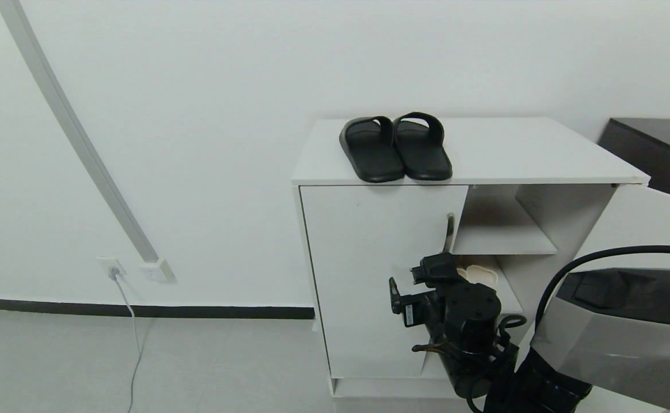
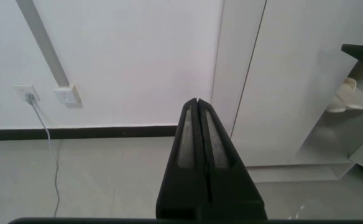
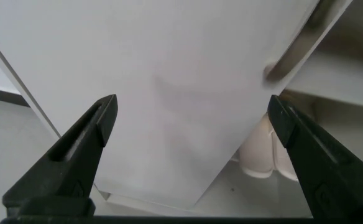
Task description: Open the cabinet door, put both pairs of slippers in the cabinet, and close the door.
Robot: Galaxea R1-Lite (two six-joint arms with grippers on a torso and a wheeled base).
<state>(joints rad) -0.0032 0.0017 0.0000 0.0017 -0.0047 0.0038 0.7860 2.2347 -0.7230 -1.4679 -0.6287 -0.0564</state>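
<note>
Left gripper (image 2: 197, 109): fingers pressed together on nothing, held low over the floor off the cabinet's (image 1: 484, 149) left side, well apart from it.

Right gripper (image 3: 191, 109): fingers spread wide, nothing between them, close in front of the shut left door (image 1: 381, 258), near that door's inner edge and below its handle (image 1: 450, 229).

Right door (image 1: 645, 223): swung open toward the robot's right, baring the right compartment.

Right compartment, lower shelf: one pale pair of slippers (image 1: 478, 274), just beyond the right gripper, so one pair appears stowed. An upper shelf (image 1: 501, 241) sits above it.

Cabinet's top, front edge, left of middle: black pair of slippers (image 1: 395, 146), side by side and touching, long axes running front to back, straps toward the wall, heels at the front edge.

Governing relation: the black pair lies above the right gripper and a little to its left. The right arm is much the nearer, so the pickup probably falls to it, rising to take the heels from the front.
</note>
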